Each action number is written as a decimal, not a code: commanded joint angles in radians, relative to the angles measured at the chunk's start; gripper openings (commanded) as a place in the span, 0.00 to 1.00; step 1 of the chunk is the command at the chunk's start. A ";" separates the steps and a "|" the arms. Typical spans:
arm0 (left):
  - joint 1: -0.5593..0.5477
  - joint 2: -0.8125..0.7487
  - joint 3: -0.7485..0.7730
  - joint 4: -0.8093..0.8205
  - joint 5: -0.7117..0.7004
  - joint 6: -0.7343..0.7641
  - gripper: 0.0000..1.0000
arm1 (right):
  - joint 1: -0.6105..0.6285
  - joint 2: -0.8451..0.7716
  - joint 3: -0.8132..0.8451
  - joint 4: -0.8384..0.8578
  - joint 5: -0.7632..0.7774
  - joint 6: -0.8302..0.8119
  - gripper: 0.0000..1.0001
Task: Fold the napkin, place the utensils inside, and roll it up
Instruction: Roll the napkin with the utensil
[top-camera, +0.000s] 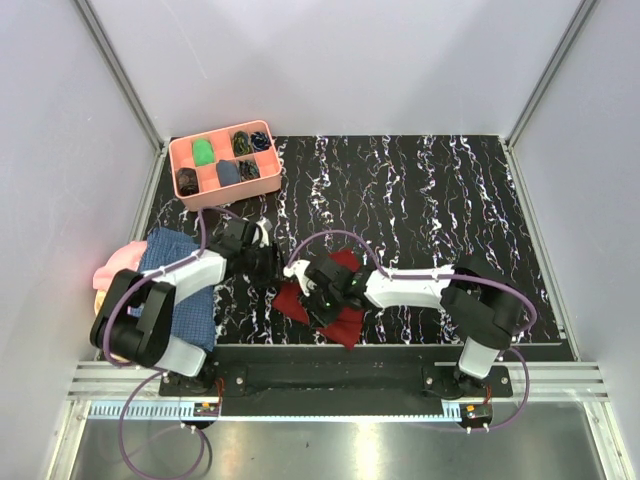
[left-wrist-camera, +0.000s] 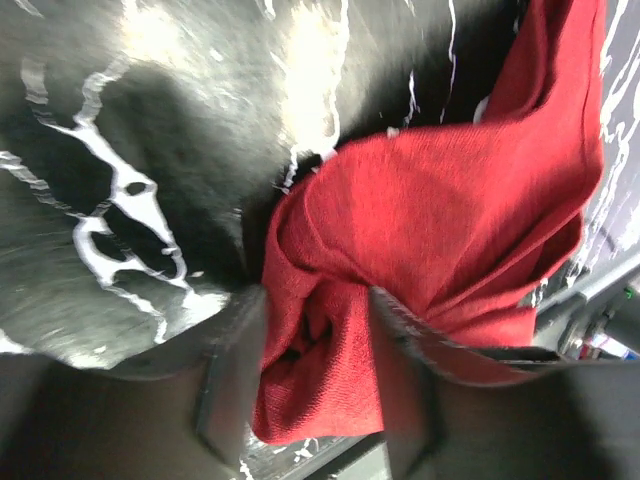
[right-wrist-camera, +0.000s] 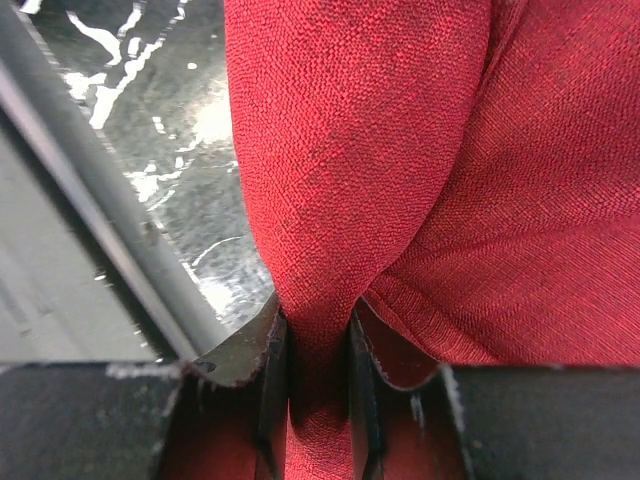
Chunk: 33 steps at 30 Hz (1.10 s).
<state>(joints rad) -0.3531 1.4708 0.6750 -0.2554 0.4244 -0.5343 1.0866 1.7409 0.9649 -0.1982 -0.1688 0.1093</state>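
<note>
The dark red napkin lies crumpled near the front edge of the table, between my two arms. My left gripper is at its left end. In the left wrist view the jaws of the left gripper stand apart, and a loose, hollow bunch of napkin sits between them. My right gripper is over the middle of the cloth. In the right wrist view the right gripper is shut on a raised fold of the napkin. The utensils are out of view.
A pink compartment tray with small items stands at the back left. A blue checked cloth and a pink cloth lie under my left arm at the left edge. The metal front rail runs close beside the napkin.
</note>
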 joint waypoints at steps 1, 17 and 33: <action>0.020 -0.081 0.043 -0.010 -0.119 0.010 0.60 | -0.057 0.066 -0.020 -0.066 -0.213 0.046 0.20; 0.025 -0.331 -0.201 0.200 -0.036 -0.033 0.71 | -0.237 0.226 0.052 -0.053 -0.592 0.035 0.18; 0.022 -0.161 -0.201 0.242 -0.036 -0.073 0.69 | -0.326 0.322 0.098 -0.056 -0.742 0.032 0.16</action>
<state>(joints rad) -0.3309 1.2682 0.4541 -0.0536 0.3740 -0.6014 0.7799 2.0117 1.0622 -0.1871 -0.9489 0.1570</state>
